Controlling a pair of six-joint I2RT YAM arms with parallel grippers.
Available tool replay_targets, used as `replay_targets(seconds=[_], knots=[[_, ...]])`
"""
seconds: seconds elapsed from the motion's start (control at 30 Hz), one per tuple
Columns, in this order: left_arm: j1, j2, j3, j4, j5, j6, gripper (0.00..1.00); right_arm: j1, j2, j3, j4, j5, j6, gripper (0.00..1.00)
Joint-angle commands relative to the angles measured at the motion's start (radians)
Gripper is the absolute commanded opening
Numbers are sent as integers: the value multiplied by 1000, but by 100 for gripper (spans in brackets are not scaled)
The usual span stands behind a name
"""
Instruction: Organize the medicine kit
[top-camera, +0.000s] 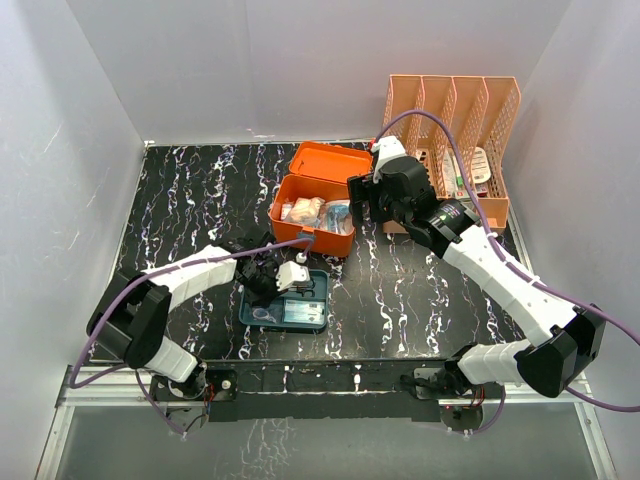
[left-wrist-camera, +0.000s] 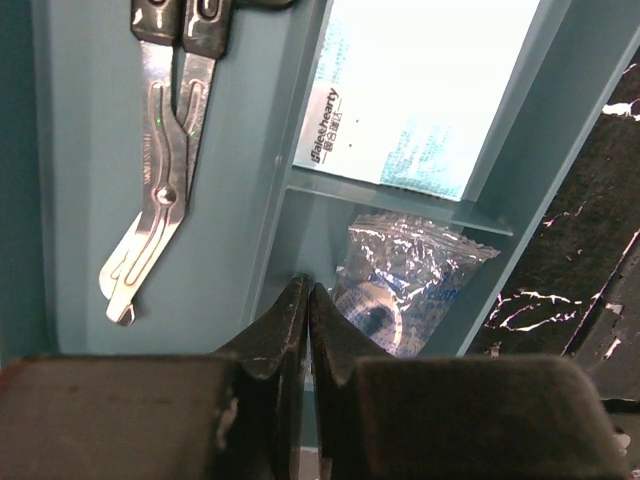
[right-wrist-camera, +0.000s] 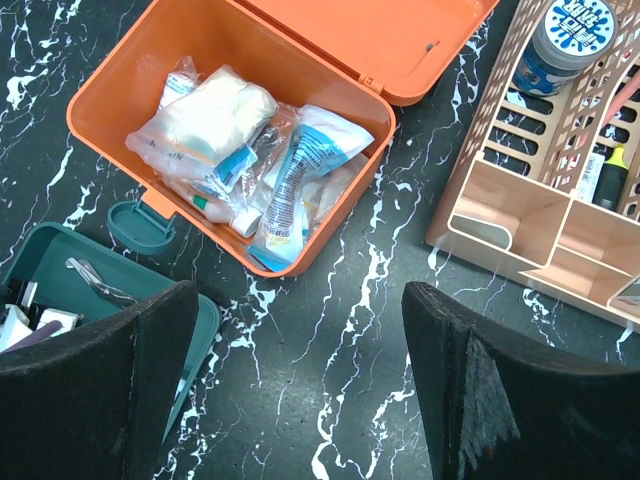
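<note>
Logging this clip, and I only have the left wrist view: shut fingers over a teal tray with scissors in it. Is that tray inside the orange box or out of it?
Observer: Out of it. The teal tray sits on the table in front of the medicine kit, on the side nearer the arm bases.
Operator: Is the kit's lid up?
Observer: Yes. The lid is swung open behind the box, and bagged supplies lie loose inside.
Operator: And the other arm?
Observer: The right gripper hangs open and holds nothing, over bare table between the kit and the peach file organizer.
</note>
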Motion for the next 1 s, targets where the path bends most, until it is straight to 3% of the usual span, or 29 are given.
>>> replay_targets(seconds=[0.0,0.6,0.97], knots=[[1,28,-26,10,66,33,3,-3,-29,26,10,10,10,82],[1,91,-27,-118,169,168,0,-3,-39,23,-21,28,13,82],[2,-52,26,-151,208,235,0,-3,-54,-8,-2,18,29,82]])
